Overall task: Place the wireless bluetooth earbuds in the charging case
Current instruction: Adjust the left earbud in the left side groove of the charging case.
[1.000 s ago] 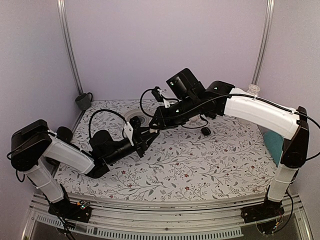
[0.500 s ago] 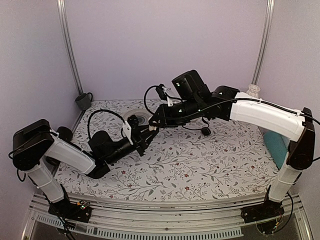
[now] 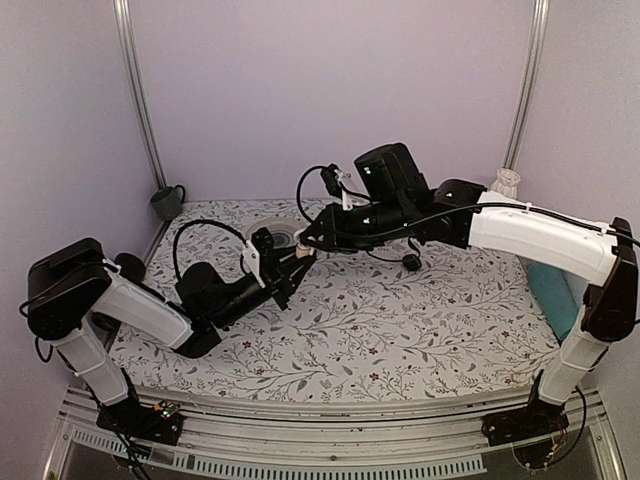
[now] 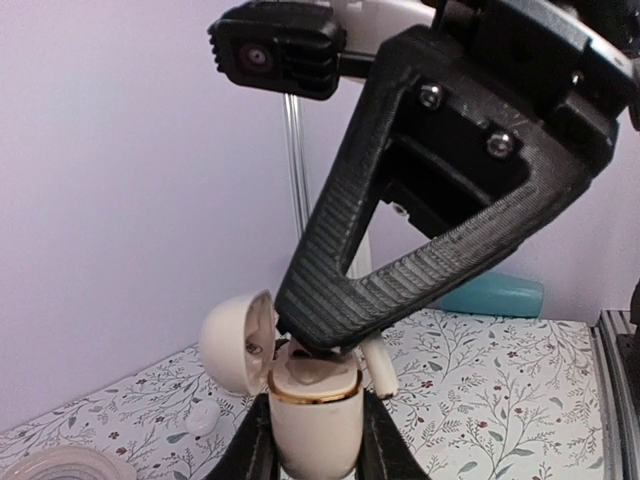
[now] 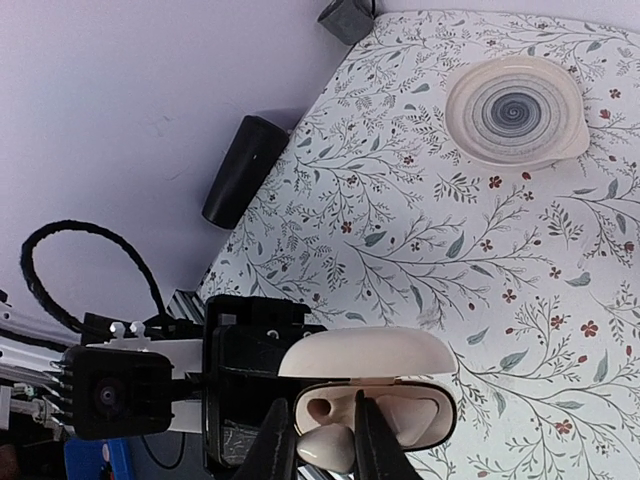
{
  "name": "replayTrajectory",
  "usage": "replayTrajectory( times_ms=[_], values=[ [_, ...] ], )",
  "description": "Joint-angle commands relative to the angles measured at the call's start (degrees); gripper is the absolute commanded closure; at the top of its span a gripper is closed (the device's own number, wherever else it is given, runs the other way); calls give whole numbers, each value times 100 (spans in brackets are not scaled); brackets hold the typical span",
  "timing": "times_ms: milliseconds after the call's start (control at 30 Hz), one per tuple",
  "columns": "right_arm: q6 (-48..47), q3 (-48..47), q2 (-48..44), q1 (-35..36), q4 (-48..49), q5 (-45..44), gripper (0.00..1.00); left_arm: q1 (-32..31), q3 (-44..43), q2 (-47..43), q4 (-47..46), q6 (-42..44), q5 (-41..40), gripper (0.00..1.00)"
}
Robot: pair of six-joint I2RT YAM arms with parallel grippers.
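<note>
A floral cloth covered the table, pale with grey sprigs and small red blooms. A round white dish with a dark spiral in its middle lay on it toward the back left. A dark cup sat in the back left corner, beside a metal post. A small black piece lay near the back. A teal thing sat at the right edge, and a white frilled thing at the back right. The walls were lilac.
</note>
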State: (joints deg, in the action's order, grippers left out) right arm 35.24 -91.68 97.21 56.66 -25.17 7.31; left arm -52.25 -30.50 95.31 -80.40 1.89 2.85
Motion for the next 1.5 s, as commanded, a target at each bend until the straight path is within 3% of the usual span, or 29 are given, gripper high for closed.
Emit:
replayTrajectory(
  times_ms=[0, 267, 767, 1467],
  values=[
    [255, 312, -358, -54, 409, -419, 94, -84, -188, 57, -513, -36, -130, 100],
    [521, 658, -587, -52, 974, -761, 94, -134, -257, 168, -583, 130, -387, 100],
    [850, 807, -686, -58, 1425, -1125, 93, -496, -459, 741, -1316, 1101, -1618, 100],
    [753, 691, -296, 255, 1591, -1783, 94, -558, -688, 758, -1048, 977, -1695, 100]
  ],
)
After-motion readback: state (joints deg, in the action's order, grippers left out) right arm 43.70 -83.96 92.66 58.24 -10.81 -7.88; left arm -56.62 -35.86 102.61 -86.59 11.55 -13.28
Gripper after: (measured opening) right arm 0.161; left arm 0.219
